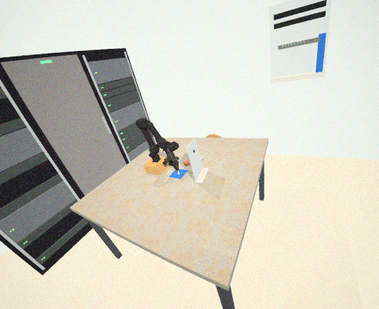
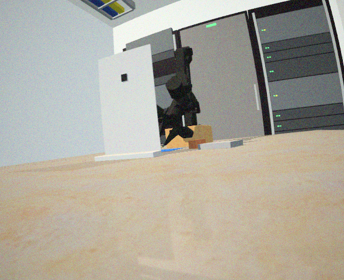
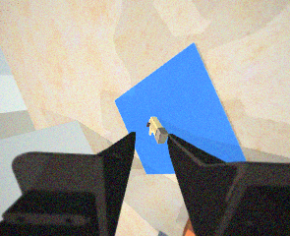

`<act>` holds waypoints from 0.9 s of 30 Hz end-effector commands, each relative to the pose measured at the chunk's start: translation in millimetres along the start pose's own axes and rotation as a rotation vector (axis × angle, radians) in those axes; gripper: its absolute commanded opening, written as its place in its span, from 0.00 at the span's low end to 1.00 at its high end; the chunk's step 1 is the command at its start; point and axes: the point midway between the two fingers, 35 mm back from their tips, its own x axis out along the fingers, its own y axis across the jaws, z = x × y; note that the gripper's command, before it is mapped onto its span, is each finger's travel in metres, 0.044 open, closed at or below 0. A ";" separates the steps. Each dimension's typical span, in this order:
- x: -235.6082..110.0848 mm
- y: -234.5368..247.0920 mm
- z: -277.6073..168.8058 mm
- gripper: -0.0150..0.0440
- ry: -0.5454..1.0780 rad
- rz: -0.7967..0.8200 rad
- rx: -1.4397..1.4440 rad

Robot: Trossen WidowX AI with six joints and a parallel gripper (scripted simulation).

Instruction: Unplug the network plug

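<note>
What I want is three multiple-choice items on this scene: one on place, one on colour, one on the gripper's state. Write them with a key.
1. Where is the plug?
A. In the panel's socket
B. On the marked square
C. On the orange block

2. What colour is the marked square?
A. Red
B. Green
C. Blue

3. How does the gripper stand?
A. Open, fingers spread wider than the plug
B. Shut on the plug
C. Fully shut on nothing

Key:
1 B: the wrist view shows the small pale plug lying on the square.
2 C: the square is plainly blue against the tan table.
3 A: the two dark fingers stand apart, with the plug lying on the square just past their tips.
</note>
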 end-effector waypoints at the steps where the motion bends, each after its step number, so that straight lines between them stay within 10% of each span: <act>1: -2.7 0.4 0.2 0.52 -0.002 0.001 0.004; 27: -19.6 6.2 -0.9 0.52 -0.003 0.001 0.005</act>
